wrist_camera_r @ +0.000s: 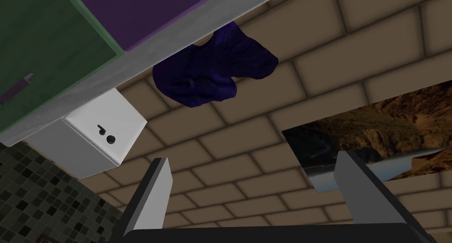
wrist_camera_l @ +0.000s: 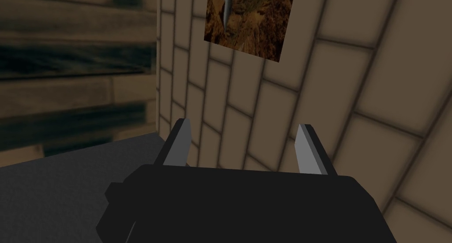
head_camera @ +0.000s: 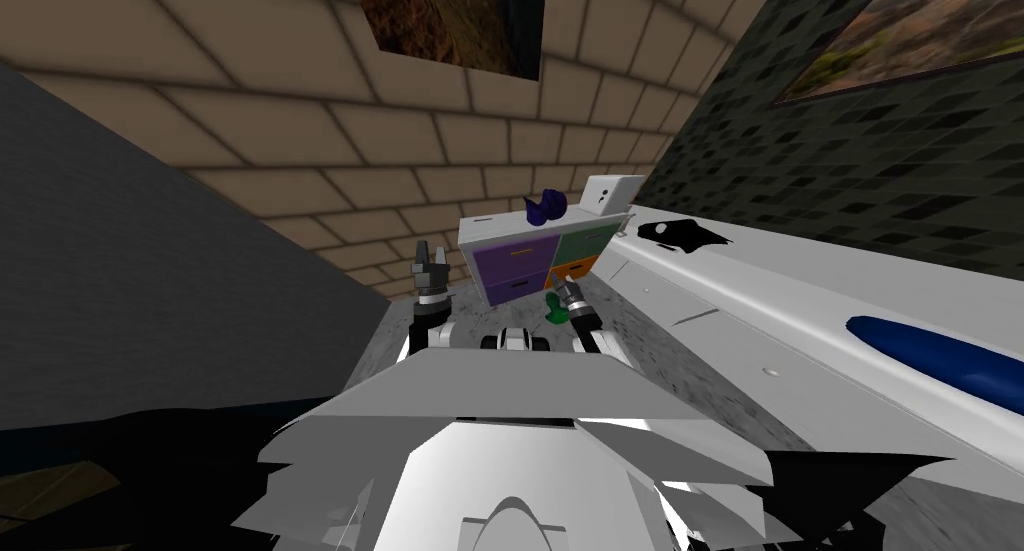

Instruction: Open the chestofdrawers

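Chest of drawers [head_camera: 522, 260] stands at 12 o'clock against the brick wall [head_camera: 300, 135], white desk [head_camera: 760, 320] flanks it at 2 o'clock, grey floor [head_camera: 660, 375] open before it; right claw [head_camera: 562, 295] released still short of its drawers, left claw [head_camera: 431, 251] released at 11 o'clock.

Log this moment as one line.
chest of drawers: not gripped | right gripper: open, still short of its front | left gripper: open, empty
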You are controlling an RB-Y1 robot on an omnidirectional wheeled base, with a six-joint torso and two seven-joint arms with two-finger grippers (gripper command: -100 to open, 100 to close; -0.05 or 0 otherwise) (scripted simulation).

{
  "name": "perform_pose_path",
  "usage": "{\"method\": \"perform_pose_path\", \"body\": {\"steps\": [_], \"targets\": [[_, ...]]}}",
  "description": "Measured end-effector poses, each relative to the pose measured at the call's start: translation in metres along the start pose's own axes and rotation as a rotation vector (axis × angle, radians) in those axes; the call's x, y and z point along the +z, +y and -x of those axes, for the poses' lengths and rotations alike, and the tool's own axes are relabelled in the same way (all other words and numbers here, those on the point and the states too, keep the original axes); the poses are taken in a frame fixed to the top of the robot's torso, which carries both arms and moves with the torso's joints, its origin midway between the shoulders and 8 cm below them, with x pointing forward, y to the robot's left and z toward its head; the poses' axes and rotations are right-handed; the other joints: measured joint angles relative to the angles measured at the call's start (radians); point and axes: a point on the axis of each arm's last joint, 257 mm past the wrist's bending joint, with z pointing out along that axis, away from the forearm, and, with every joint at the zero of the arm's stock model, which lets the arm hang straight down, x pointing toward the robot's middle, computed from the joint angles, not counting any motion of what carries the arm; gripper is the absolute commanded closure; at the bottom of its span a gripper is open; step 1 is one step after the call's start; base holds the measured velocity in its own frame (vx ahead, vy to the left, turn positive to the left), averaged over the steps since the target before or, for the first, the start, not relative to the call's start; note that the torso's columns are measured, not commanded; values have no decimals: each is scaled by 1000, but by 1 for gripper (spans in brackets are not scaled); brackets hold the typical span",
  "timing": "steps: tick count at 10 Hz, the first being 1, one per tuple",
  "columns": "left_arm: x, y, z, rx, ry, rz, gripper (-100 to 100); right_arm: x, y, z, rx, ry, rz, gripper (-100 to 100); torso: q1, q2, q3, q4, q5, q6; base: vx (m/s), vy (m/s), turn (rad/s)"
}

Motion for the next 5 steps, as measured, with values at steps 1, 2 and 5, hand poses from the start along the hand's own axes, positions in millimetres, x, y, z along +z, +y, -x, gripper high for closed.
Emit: {"method": "perform_pose_path", "body": {"steps": [1, 2, 5], "targets": [[0, 0, 0, 0, 0, 0, 0, -2, -3, -5, -31, 13, -14, -100, 0, 0, 0, 0, 0, 1, 73, 41, 81], [0, 0, 0, 0, 0, 0, 0, -6, -11, -13, -67, 36, -36, -100, -1, -1, 0, 0, 0, 0, 70, 38, 52], [0, 0, 0, 0, 0, 0, 0, -8, -24, -26, -160, 71, -72, -100, -1, 1, 1, 0, 0, 0, 52, 33, 53]]}}
